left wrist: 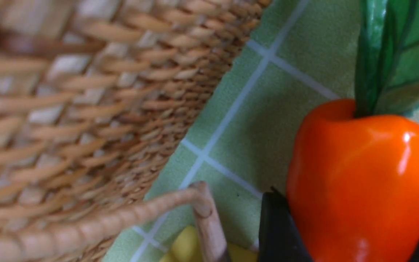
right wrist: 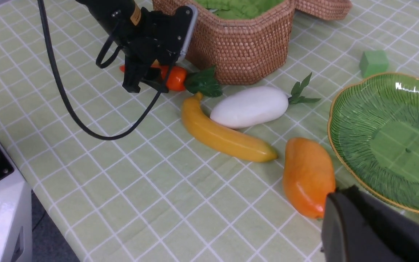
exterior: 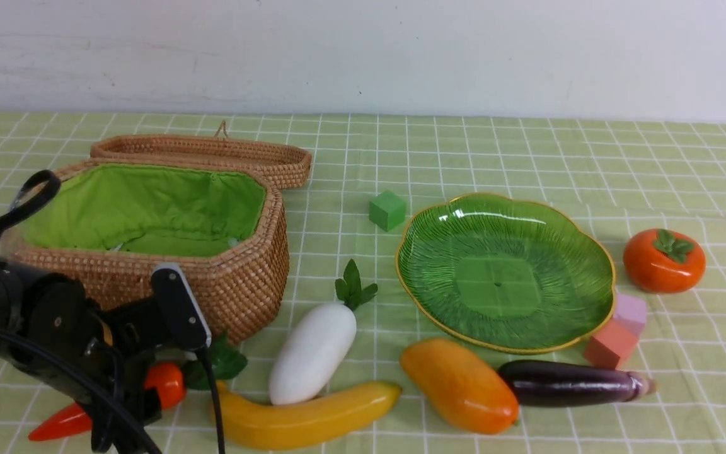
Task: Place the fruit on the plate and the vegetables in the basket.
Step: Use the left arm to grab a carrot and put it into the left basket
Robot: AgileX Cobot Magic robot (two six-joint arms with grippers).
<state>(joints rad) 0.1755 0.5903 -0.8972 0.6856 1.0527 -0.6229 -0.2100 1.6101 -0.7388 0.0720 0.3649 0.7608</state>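
No text, label, brand, number or sign can be read anywhere.

A green cube, a pink cube and a salmon cube sit on checked cloth.

Front view wide; left wrist tight on carrot, basket.

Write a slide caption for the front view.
Left tool grips the carrot beside the open wicker basket; radish, banana, mango, eggplant and persimmon lie near the green plate.
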